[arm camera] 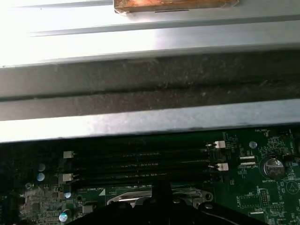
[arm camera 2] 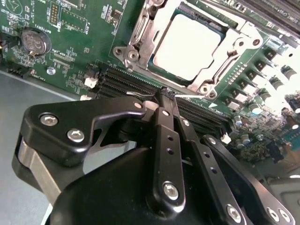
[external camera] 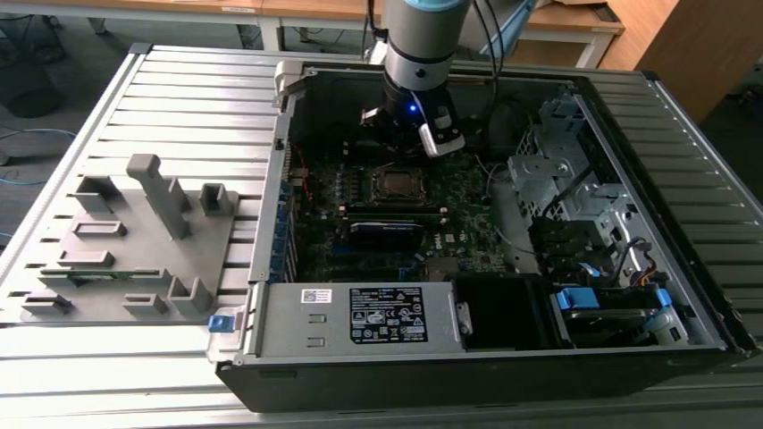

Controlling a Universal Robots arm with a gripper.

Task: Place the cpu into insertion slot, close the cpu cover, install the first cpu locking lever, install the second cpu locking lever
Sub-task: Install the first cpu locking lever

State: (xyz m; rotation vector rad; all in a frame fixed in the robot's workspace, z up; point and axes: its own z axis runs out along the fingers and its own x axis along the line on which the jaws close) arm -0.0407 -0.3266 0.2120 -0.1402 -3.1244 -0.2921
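Currently logged, reading the exterior view from 9 o'clock across to 3 o'clock:

Item 1, grey fixture (external camera: pixel 131 241): stands on the slatted worktop (external camera: pixel 179 89), at 9 o'clock of the open computer case (external camera: pixel 357 357).

Item 2, cpu (arm camera 2: pixel 187 47): seated flat in the insertion slot (external camera: pixel 377 185) near the middle of the case, dull metal top facing up. The cpu cover (arm camera 2: pixel 140 35) lies down around it, and the chip shows through its window. Whether either locking lever is latched I cannot tell. Judged light, stiff and thin, with a smooth top likely to slip and an underside likely fragile. It is best taken by two opposite edges, never by the faces.

Item 3, claw (arm camera 2: pixel 165 96): at 12 o'clock of the slot, near the memory sockets (arm camera 2: pixel 126 82). Its fingers are drawn narrow together, with nothing seen between them.

Item 4, drive bays (external camera: pixel 560 179): at 3 o'clock of the slot.
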